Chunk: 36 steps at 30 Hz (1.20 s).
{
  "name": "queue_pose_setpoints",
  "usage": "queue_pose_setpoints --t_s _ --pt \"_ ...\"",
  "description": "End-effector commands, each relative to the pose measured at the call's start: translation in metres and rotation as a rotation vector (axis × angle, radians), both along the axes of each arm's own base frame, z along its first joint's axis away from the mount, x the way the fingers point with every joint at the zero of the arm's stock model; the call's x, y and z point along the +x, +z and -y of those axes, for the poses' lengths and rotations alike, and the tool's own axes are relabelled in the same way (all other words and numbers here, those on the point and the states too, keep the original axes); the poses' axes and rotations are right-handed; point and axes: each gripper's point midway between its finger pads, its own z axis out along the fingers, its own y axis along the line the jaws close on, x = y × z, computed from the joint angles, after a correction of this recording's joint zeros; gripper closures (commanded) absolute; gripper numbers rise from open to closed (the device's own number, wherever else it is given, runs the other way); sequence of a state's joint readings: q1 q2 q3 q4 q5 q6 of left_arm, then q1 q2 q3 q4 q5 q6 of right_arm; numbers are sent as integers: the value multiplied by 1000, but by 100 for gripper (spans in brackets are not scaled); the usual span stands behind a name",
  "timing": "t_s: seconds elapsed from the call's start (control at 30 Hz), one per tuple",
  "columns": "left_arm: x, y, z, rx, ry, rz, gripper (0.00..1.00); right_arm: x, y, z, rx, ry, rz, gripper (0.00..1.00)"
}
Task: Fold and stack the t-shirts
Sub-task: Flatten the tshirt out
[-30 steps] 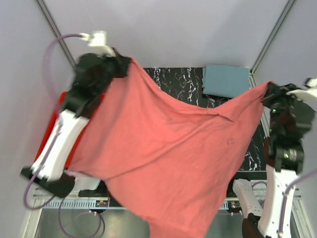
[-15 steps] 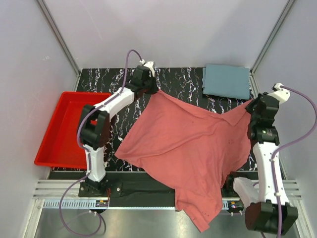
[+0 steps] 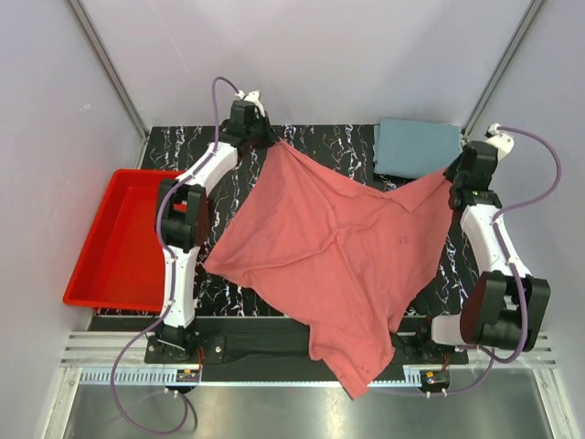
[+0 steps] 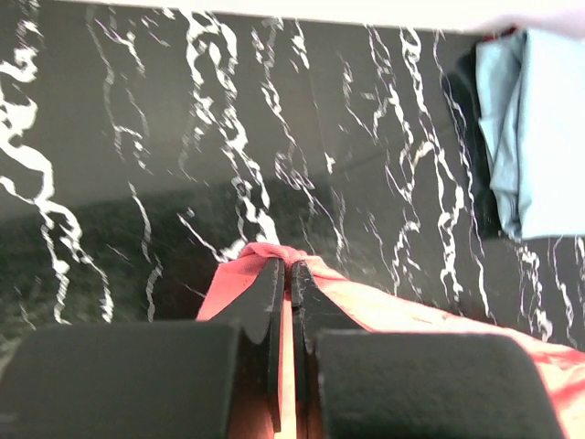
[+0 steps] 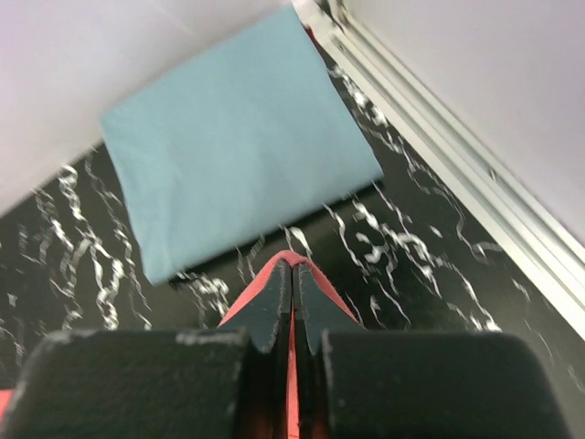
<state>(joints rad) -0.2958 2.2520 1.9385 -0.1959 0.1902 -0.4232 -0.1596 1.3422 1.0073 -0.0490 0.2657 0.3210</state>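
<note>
We hold the salmon-pink shirt [image 3: 338, 256] over the surface [image 3: 320, 146]: left fingers [image 4: 268, 302] clamped on its far-left corner, right fingers [image 5: 271, 306] clamped on its far-right corner. The folded grey-blue shirt [image 3: 418, 149] lies far right.

table [image 3: 334, 151]: black, white-veined | red tray [image 3: 110, 242]: at its left edge

Even, diffuse light fills the sharp overhead view, its bright walls [image 3: 302, 55] leaning outward toward the corners. From the left wrist, the table [image 4: 183, 110] carries a pale sheen at its far edge and shadow near the pink shirt [image 4: 384, 311]. Both wrist views blur in the foreground.
</note>
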Motion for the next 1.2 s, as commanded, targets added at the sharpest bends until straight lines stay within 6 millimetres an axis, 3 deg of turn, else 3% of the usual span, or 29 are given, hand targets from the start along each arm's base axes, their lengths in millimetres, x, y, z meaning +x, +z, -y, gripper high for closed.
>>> queue_pose_setpoints --t_s 0.0,0.03,0.17,0.23,0.37,0.53,0.63,0.67,0.73,0.77,0.8,0.83,0.87,0.9,0.97,1.0,1.07,1.13,1.17 --pt "14 40 2 -73 -22 79 100 26 59 6 -33 8 159 100" --pt "14 41 2 -74 -25 78 100 29 68 6 -35 9 175 100" --pt "17 44 2 -79 -30 68 100 36 73 5 -24 19 174 100" --pt "15 36 2 -67 -37 45 100 38 75 4 -17 20 181 100" --pt "17 35 -2 -56 -30 49 100 41 64 4 -15 29 143 100" --pt "24 48 -7 -82 1 82 100 55 62 4 -7 33 164 100" --pt "31 58 -9 -131 39 106 100 75 64 4 9 48 189 100" --pt "35 57 -10 -149 47 105 100 86 55 4 18 50 186 100" --pt "40 68 -8 -188 63 123 100 102 65 4 31 61 218 100" --pt "45 61 -9 -196 80 110 100 115 54 4 41 70 206 100" --pt "47 61 -10 -196 87 107 100 125 68 3 40 83 240 100" --pt "52 60 -13 -189 111 108 100 135 69 -1 47 112 245 100" --pt "58 71 -15 -190 118 133 100 147 55 -2 58 129 222 100" --pt "62 61 -15 -184 125 113 100 158 75 -2 55 143 262 100" --pt "68 69 -18 -208 135 121 100 175 63 -6 77 174 244 100" --pt "70 72 -20 -217 139 132 100 183 78 -10 76 203 273 100" --pt "70 77 -22 -225 150 142 100 194 71 -11 88 212 258 100" --pt "71 81 -22 -230 149 153 100 201 83 -14 100 228 284 100" --pt "71 81 -22 -230 148 151 100 205 74 -13 112 225 264 100"
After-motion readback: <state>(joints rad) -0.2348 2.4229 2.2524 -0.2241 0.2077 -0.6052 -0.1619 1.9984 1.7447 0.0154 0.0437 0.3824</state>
